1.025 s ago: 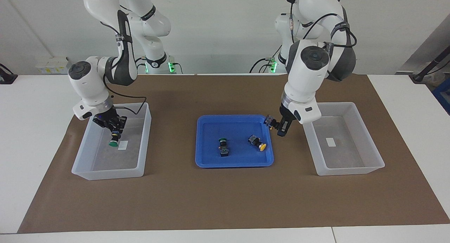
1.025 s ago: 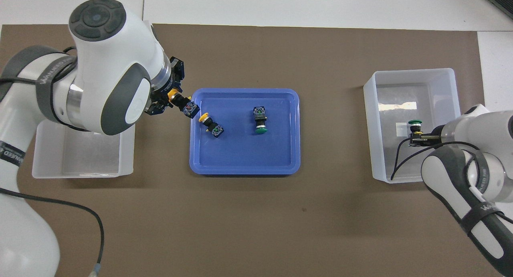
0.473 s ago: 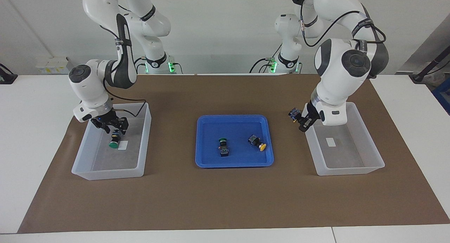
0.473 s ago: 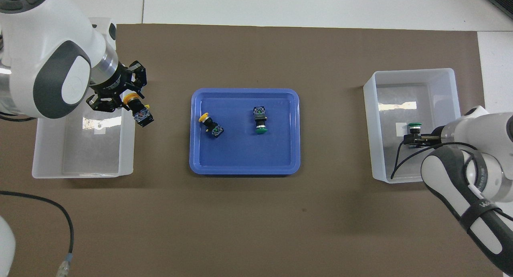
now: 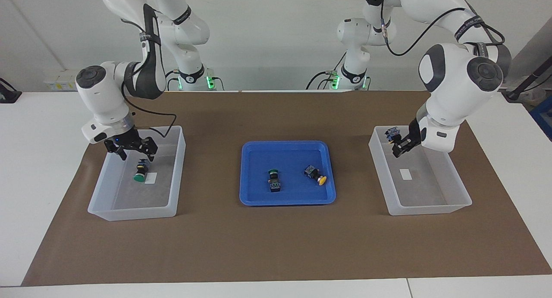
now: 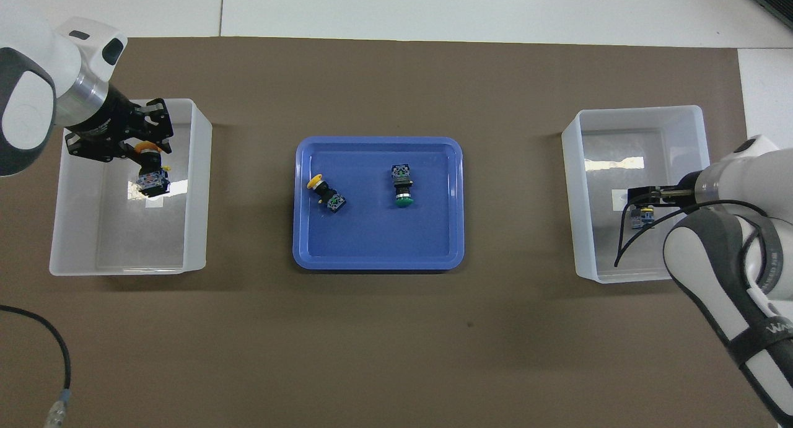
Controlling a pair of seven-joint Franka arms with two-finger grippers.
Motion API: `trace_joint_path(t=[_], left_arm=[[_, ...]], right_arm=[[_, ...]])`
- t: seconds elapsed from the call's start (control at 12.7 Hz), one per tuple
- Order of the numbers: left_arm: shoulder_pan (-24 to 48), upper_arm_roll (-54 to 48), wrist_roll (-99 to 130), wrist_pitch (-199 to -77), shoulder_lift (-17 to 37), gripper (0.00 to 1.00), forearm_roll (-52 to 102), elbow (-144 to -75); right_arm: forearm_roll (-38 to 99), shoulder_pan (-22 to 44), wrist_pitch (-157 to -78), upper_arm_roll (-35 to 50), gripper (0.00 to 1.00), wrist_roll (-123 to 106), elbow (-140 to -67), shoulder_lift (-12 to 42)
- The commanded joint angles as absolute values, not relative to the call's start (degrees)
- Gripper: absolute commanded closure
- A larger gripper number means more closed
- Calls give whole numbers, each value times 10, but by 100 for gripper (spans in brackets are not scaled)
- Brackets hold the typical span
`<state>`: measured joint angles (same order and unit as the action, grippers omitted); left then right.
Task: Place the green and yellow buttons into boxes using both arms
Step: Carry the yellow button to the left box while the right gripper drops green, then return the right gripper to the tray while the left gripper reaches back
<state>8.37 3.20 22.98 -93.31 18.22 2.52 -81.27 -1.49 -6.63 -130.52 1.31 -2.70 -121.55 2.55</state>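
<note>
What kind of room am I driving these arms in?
Probably a robotics lab bench, not a factory line: a white table under a brown mat, a bare pale wall, and a blue tray of push-buttons staged between two plastic bins.

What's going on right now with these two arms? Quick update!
Left gripper holds a yellow button over its box. Right gripper open above a green button in the other box. Two buttons wait in the tray. Nothing blocking.

The left gripper (image 6: 147, 153) holds a yellow button (image 6: 150, 171) over a box (image 6: 197, 186).
</note>
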Motion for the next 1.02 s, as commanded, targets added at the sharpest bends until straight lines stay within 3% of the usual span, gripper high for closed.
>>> trace_joint_path(t=[0.0, 0.24, 0.47, 0.79, 0.87, 0.95], left_arm=[[65, 29, 149, -973, 165, 100, 33, -845], [63, 30, 115, -1063, 135, 100, 34, -930], [52, 31, 67, -1149, 100, 100, 34, -1030], [32, 31, 18, -1195, 77, 100, 34, -1089], [32, 32, 18, -1196, 77, 93, 34, -1089], [32, 32, 18, -1196, 77, 75, 33, -1089]], right_arm=[[-16, -26, -1261, 16, 0, 12, -1174, 21], [-12, 22, -1269, 16, 0, 54, -1144, 37], [-9, 82, -1266, 16, 0, 106, -1070, 86], [-9, 166, -1271, 16, 0, 181, -971, 166], [-10, 183, -1270, 16, 0, 196, -947, 186], [-11, 198, -1268, 16, 0, 217, -930, 203]])
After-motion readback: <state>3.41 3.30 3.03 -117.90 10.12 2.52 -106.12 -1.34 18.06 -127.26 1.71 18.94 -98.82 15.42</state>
